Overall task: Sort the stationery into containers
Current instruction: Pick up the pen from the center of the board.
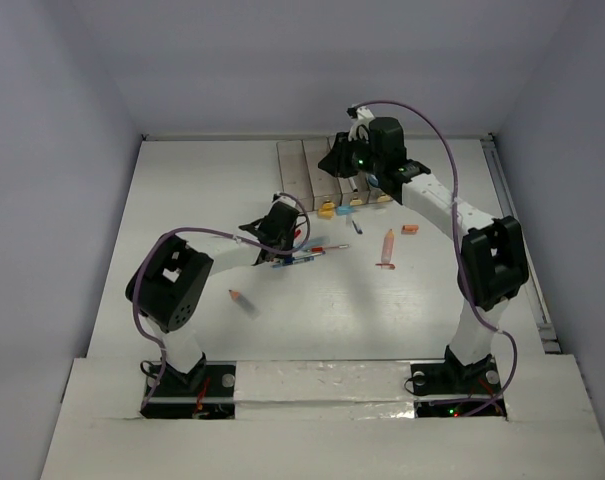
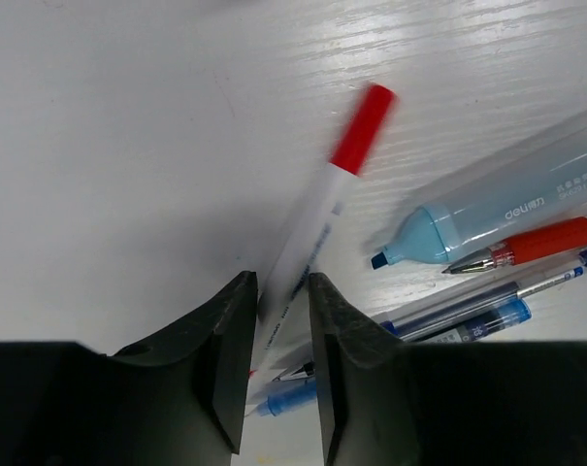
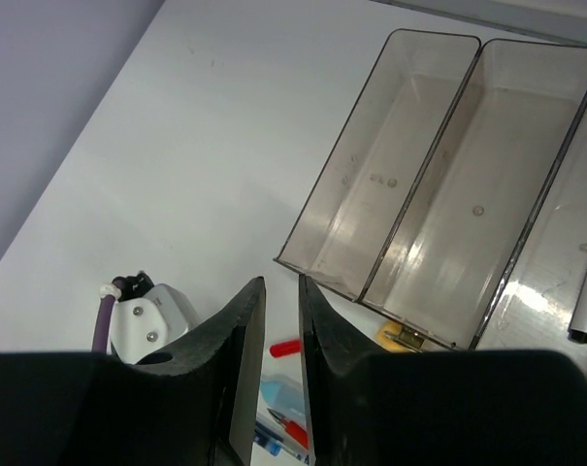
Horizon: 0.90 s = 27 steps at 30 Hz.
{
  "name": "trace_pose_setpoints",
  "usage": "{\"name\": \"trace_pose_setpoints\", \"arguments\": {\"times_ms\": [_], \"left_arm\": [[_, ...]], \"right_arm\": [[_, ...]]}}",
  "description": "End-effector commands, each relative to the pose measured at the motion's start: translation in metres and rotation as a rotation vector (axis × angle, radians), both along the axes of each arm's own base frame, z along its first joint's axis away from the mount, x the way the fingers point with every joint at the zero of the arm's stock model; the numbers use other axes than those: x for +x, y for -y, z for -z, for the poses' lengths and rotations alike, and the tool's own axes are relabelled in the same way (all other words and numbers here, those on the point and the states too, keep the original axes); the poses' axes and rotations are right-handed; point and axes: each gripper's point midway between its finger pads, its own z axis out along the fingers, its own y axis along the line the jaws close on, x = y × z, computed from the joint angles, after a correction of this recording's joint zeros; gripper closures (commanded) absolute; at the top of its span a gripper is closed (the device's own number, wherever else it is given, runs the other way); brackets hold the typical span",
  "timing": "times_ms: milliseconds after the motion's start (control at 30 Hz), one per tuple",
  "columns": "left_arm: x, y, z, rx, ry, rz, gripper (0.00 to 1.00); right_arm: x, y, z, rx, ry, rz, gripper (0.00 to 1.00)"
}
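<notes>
Left of the worktop's [image 1: 182, 200] middle a pink stubby stick [image 1: 240, 297] lies alone, and beyond it to the right the left gripper [image 2: 281, 320] is closing on a white marker with a red cap [image 2: 317, 228], with a cluster of pens [image 2: 497, 252] beside it. Along the far edge stand the containers [image 3: 439, 184]; the right gripper [image 3: 281, 291] hangs over them, its jaws drawn narrow with nothing between them, and a pale pen [image 3: 586, 301] lies in the third bin. Nearer the right edge lie an orange stick [image 1: 387, 247] and small erasers [image 1: 410, 229].

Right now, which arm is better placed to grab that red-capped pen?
Left, I'd say. The left gripper has a finger on either side of the red-capped pen, at its white barrel, while the right gripper hangs over the bins, away from it.
</notes>
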Motion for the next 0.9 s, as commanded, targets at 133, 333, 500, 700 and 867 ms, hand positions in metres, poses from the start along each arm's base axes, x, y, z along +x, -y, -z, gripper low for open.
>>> {"name": "trace_pose_setpoints", "arguments": {"times_ms": [133, 333, 500, 700, 867], "left_arm": [[0.007, -0.016, 0.004, 0.062, 0.007, -0.082, 0.97], [0.018, -0.027, -0.019, 0.083, 0.094, -0.154, 1.00], [0.029, -0.024, -0.077, -0.024, 0.234, -0.187, 1.00], [0.016, 0.004, -0.142, -0.322, 0.370, -0.095, 1.00], [-0.006, 0.029, -0.189, -0.590, 0.471, 0.033, 1.00]], "right_arm": [[-0.004, -0.010, -0.039, 0.071, 0.085, -0.049, 0.70], [-0.013, -0.014, -0.037, 0.124, 0.030, -0.059, 0.42], [-0.022, -0.017, -0.042, 0.158, 0.015, -0.035, 0.19], [-0.052, -0.037, -0.047, 0.256, -0.036, -0.085, 0.09], [-0.077, -0.064, -0.050, 0.276, -0.058, -0.172, 0.09]]}}
